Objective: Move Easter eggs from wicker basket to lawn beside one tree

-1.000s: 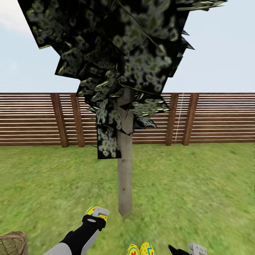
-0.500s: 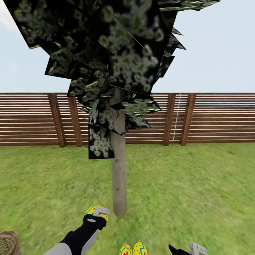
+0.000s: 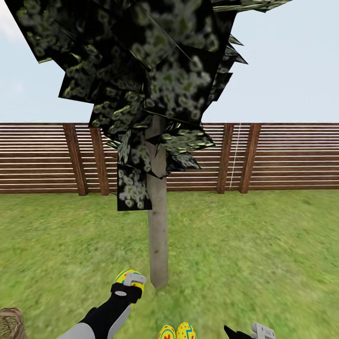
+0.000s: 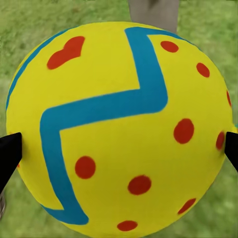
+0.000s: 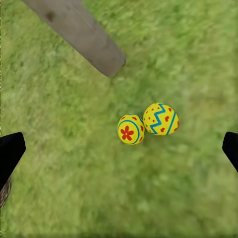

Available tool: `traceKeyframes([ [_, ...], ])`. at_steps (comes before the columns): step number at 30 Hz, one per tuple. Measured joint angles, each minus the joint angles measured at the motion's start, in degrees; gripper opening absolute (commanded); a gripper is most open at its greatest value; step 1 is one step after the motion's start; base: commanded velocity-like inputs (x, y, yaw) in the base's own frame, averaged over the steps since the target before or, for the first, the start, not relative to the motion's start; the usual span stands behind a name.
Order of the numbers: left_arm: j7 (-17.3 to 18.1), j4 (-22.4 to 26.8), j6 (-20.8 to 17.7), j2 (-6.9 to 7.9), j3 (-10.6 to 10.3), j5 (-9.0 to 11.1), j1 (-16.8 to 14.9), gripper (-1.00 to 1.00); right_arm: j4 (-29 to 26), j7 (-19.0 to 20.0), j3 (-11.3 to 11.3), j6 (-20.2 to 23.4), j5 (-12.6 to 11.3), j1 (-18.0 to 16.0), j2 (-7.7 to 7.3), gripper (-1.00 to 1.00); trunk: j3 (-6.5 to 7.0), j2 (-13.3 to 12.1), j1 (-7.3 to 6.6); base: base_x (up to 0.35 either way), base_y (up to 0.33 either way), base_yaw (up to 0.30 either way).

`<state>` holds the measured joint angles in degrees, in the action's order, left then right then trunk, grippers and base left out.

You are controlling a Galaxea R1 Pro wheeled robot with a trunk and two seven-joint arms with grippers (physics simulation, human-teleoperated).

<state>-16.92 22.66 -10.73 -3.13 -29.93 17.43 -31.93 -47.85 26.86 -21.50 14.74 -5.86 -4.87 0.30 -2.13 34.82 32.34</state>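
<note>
Pale blue sky (image 3: 292, 70) with a faint cloud (image 3: 7, 26) at its edge.

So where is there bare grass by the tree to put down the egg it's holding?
Bare grass lies on both sides of the tree trunk, back to the fence. The crowded spot is in front of the trunk, where two eggs lie touching. The left gripper holds the third egg beside the trunk's foot; the grass beneath looks free.

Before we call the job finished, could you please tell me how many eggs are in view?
3. One egg is held in the left claw beside the tree trunk. Two more, the flower egg and the zigzag egg, lie touching on the grass near the trunk.
</note>
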Motion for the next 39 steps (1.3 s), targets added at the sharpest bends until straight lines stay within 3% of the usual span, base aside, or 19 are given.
traceKeyframes([
  [4,0.0,0.0,0.2,0.00,0.0,0.0,0.0,-1.00,-0.8,0.9,-0.1,-1.3,-0.3,0.4,-0.05,1.00,-0.72,1.6,0.88,0.000,0.000,0.000],
  [7,0.4,0.0,0.2,0.00,0.0,0.1,0.0,-1.00,-6.4,6.3,-0.4,-1.9,-0.8,1.1,-0.10,1.00,-1.26,2.8,1.54,0.000,0.000,0.000],
  [12,0.6,0.0,0.6,0.00,0.0,0.3,0.0,-1.00,-24.4,9.9,-0.5,16.0,-0.6,0.9,-0.15,1.00,-2.16,4.8,2.64,0.000,0.000,0.000],
  [14,0.6,0.0,0.8,0.00,0.1,0.3,0.0,-1.00,-26.3,10.1,-0.1,18.0,-0.3,0.6,-0.15,1.00,-2.52,5.6,3.08,0.000,0.000,0.000],
  [22,1.1,0.1,0.9,0.00,0.2,0.2,0.0,-1.00,-30.1,10.7,-0.2,19.3,-0.2,-0.6,-0.33,1.00,-3.97,8.8,4.84,0.000,0.000,0.000],
  [34,6.2,-1.7,0.8,-0.26,0.2,0.2,0.0,-1.00,-30.5,9.9,0.0,19.3,0.0,-0.6,-0.28,1.00,-6.13,13.7,7.48,0.000,0.000,0.000],
  [39,6.3,-3.2,0.9,-0.41,0.3,4.2,0.0,-1.00,-30.5,9.9,-0.2,19.3,0.0,-0.6,-0.27,1.00,-7.03,15.7,8.58,0.000,0.000,0.000],
])
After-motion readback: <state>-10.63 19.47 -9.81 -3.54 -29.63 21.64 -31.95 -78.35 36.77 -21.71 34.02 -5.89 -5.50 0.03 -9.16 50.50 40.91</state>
